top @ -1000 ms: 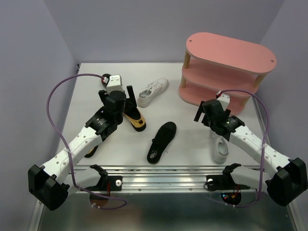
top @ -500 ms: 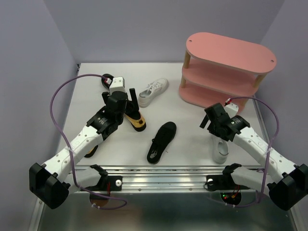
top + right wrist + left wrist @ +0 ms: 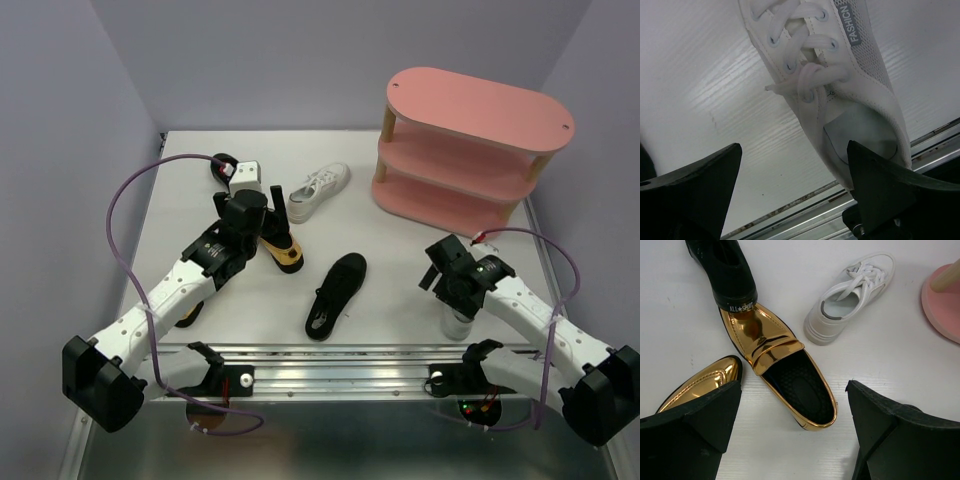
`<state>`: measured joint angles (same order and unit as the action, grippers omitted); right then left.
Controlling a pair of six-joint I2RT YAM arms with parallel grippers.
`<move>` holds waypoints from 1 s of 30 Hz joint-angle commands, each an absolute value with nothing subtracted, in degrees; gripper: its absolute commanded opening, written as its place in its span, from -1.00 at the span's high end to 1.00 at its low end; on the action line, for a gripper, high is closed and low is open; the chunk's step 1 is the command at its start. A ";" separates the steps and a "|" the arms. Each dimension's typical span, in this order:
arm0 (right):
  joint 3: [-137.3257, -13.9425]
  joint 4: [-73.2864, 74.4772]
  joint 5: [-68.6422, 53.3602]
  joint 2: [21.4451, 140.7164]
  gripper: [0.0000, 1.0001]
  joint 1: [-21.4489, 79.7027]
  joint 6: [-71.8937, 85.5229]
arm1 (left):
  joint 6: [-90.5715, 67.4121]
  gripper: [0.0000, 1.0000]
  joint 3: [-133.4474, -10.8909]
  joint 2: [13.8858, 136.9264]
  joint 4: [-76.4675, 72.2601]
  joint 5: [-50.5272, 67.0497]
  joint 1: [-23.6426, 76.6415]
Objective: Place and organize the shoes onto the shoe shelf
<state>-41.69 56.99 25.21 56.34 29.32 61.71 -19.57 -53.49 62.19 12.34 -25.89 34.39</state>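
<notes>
Black shoe (image 3: 724,271) overlaps gold heel (image 3: 790,377) at its toe (white sneaker (image 3: 850,295) beside).

The shoe shelf (image 3: 475,150) stands far right on the surface (image 3: 400,250), a sneaker (image 3: 318,190) to its left. Nearer lie a heel (image 3: 277,245) and slip-on (image 3: 337,293) — a second sneaker (image 3: 840,75) at near right.

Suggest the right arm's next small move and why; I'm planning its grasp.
Probably lower the right tool straight down and close: it hangs open over the heel of the white sneaker, one side above the shoe opening, the other outside its wall, nothing gripped yet.
</notes>
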 commanded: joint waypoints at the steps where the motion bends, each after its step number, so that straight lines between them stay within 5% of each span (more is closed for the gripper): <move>1: -39.90 52.74 23.21 57.39 -0.75 29.36 61.70 | -19.86 -0.98 -55.72 62.49 11.16 -26.28 34.37; 6: -36.22 47.57 18.56 58.97 -0.43 29.36 61.79 | -20.04 -0.98 -55.72 62.40 11.16 -26.28 34.28; 7: -35.17 46.85 18.20 58.97 -0.13 29.36 61.79 | -19.95 -0.98 -55.81 62.40 11.16 -26.28 34.36; 10: -34.63 44.39 16.88 58.62 0.32 29.36 59.77 | -19.78 -0.98 -56.34 62.49 11.60 -26.37 34.37; 12: -36.11 45.08 17.92 58.88 0.86 29.36 58.02 | -19.51 -0.98 -56.86 62.58 12.13 -26.63 34.36; 13: -36.99 45.78 18.54 59.23 0.98 29.36 57.49 | -19.42 -0.98 -56.95 62.75 12.22 -26.72 34.37; 30: -47.72 47.11 21.27 59.24 0.99 29.36 49.14 | -18.37 -0.98 -59.50 63.02 13.71 -28.39 34.37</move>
